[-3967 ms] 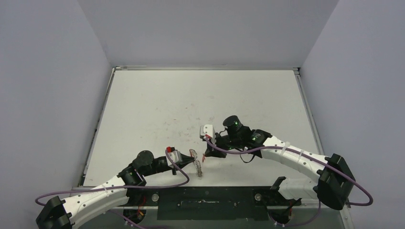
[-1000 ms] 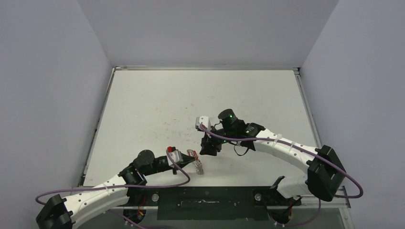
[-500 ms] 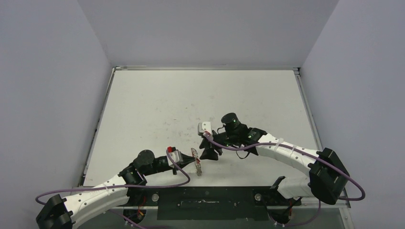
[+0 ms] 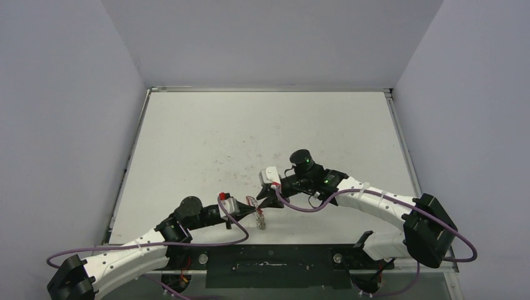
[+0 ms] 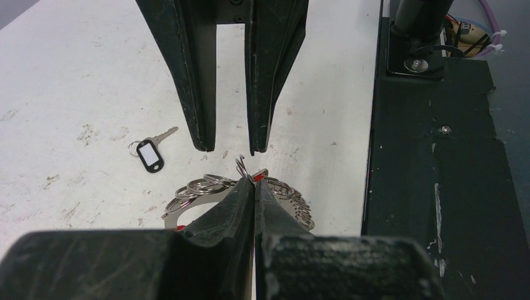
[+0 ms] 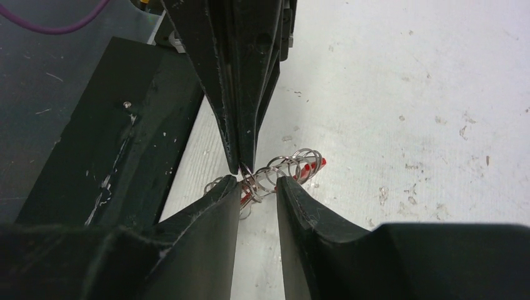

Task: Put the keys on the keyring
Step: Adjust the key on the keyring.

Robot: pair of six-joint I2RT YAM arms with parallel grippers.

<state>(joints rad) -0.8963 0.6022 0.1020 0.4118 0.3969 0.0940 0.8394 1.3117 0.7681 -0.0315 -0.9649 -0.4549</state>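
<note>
My left gripper [image 5: 254, 180] is shut on the top of the keyring [image 5: 206, 187], holding it upright well above the table. The keyring is a thin metal loop with a red sleeve [image 6: 310, 167] and several small silver rings strung on it. In the top view it hangs at the left gripper [image 4: 249, 204], by the table's near edge. My right gripper [image 6: 257, 181] faces the left one, open, with its tips on either side of the small rings next to the left fingers [image 6: 240, 125]. One of the keys [image 5: 150, 154], with a black tag head, lies flat on the table beyond the ring.
The black base plate [image 5: 431, 156] runs along the table's near edge, right beside the keyring. The white table [image 4: 262, 125] is scuffed and stretches away behind the two arms. Purple cables [image 4: 294, 200] loop off both wrists.
The right gripper has come down and left to the keyring, and its jaws have widened. The left gripper and the ring have stayed put.
</note>
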